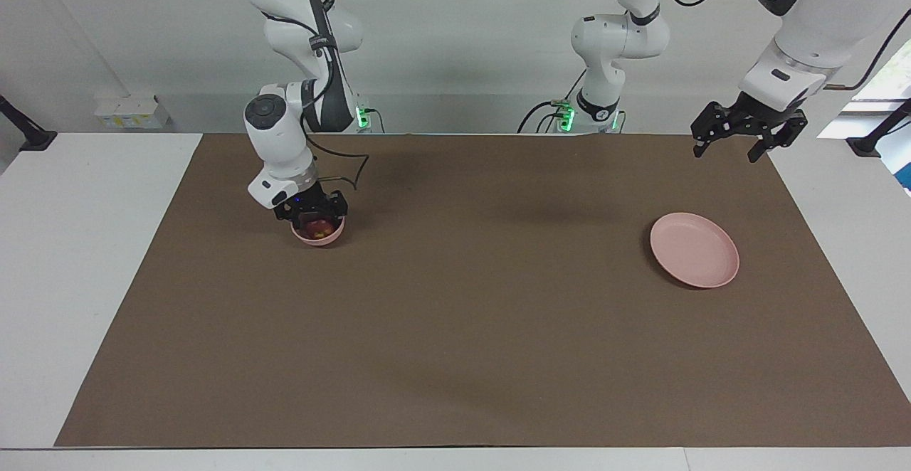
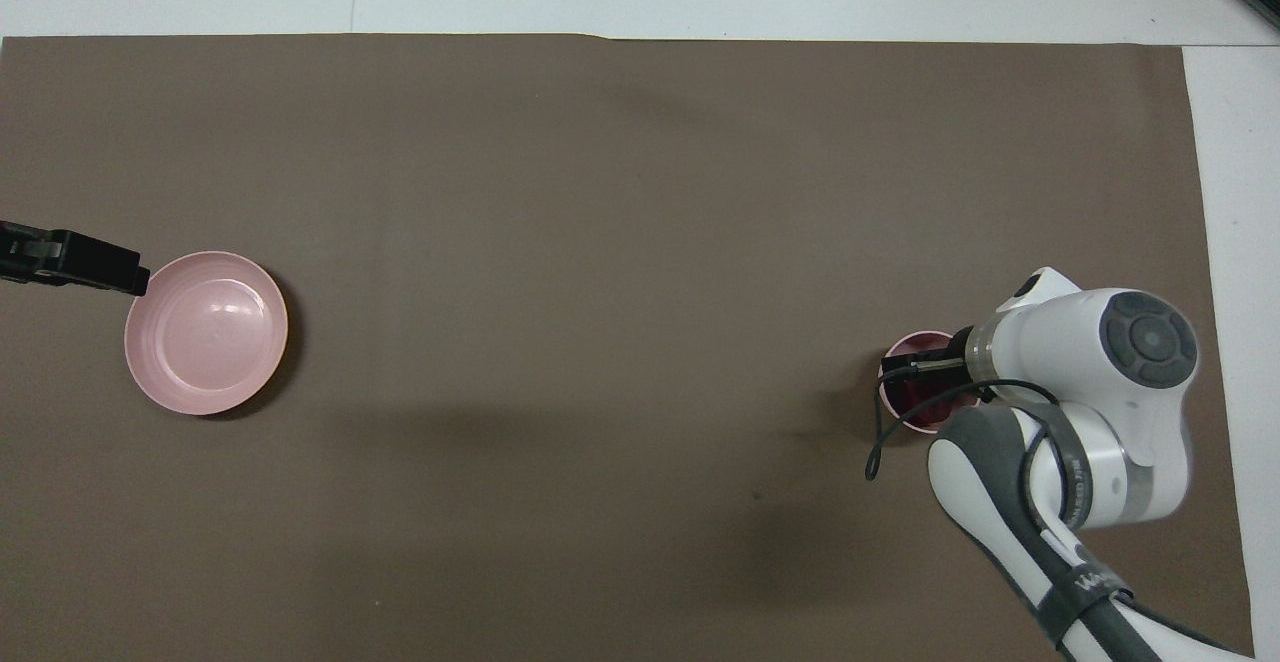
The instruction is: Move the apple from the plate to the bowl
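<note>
Resting in the bowl, the apple sits between the right hand's fingers; whether they grip cannot be told. The left hand, fingers spread and empty, waits above the desk near the plate.

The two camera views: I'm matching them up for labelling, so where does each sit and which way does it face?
Facing view: high across the table, looking at the robots; both arms show in part, right hand at the bowl, left hand raised near the plate.
Overhead view: above the robots' end, looking steeply down; right forearm and the left hand's tip show.
Shared: bowl, plate, apple, brown mat, half a turn apart.
</note>
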Robot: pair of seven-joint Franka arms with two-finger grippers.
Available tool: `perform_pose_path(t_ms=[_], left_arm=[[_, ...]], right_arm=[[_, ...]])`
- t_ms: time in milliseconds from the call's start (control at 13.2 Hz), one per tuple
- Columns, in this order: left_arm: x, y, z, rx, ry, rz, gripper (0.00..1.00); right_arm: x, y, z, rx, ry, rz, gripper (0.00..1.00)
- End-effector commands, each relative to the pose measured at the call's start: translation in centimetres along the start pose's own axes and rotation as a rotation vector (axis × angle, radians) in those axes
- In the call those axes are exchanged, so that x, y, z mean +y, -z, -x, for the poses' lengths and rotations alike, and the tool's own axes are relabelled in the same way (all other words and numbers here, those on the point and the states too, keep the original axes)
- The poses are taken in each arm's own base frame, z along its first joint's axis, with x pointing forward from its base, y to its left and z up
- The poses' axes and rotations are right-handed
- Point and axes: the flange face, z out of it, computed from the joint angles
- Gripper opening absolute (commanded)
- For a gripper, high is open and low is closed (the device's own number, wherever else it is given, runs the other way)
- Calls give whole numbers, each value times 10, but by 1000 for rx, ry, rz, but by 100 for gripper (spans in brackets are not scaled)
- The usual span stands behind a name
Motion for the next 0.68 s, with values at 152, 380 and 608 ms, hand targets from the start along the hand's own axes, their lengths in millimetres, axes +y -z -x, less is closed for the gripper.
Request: perform_pose_path(t_ms=[152,380,608], left_arm=[[-5,14,8,16,-6,12,100],[-3,14,10,5,-9,-5,100],[-4,19,14,15,-8,-20,100]], right_arm=[[19,99,-39,1,-39,13,100],[39,169,-52,32,-79,13,100],[52,228,-54,25,-135,9,100]])
